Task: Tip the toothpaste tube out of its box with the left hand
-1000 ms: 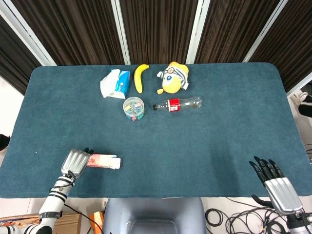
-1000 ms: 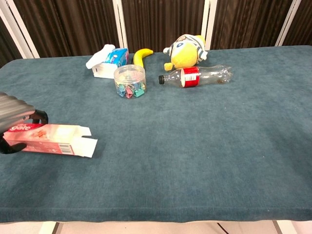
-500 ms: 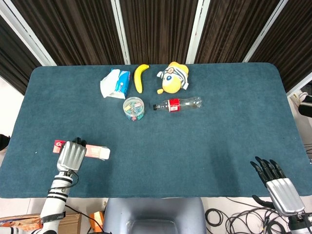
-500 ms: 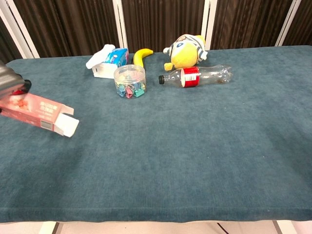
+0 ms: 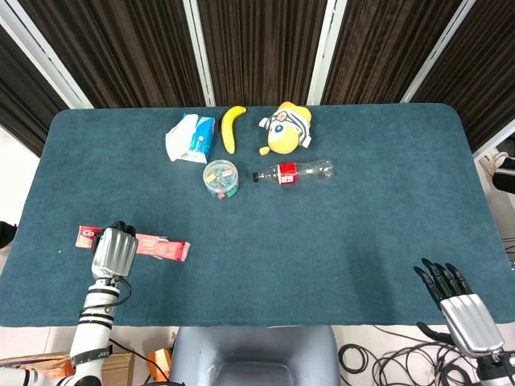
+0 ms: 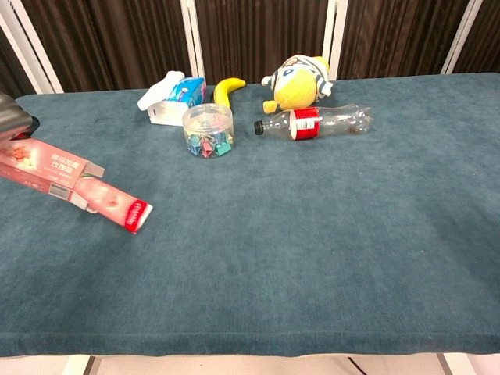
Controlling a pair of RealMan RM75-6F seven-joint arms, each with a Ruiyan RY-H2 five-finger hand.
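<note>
My left hand (image 5: pixel 113 251) grips a pink and white toothpaste box (image 6: pixel 43 168) above the table's front left, with its open end tilted down to the right. The pink toothpaste tube (image 6: pixel 115 205) sticks halfway out of that open end, and its red tip rests on the cloth. From the head camera the box (image 5: pixel 87 236) shows left of the hand and the tube (image 5: pixel 163 248) right of it. The chest view catches only a sliver of the left hand (image 6: pixel 14 125) at the left edge. My right hand (image 5: pixel 457 304) hangs off the front right table edge, fingers apart and holding nothing.
At the back of the blue table (image 5: pixel 346 241) lie a tissue pack (image 5: pixel 191 137), a banana (image 5: pixel 231 127), a yellow plush toy (image 5: pixel 285 127), a clear jar of clips (image 5: pixel 220 178) and a plastic bottle (image 5: pixel 291 172) on its side.
My left hand has lifted the box and tilted its open end down. The tube has slid partway out onto the cloth. The right hand has stayed still.
</note>
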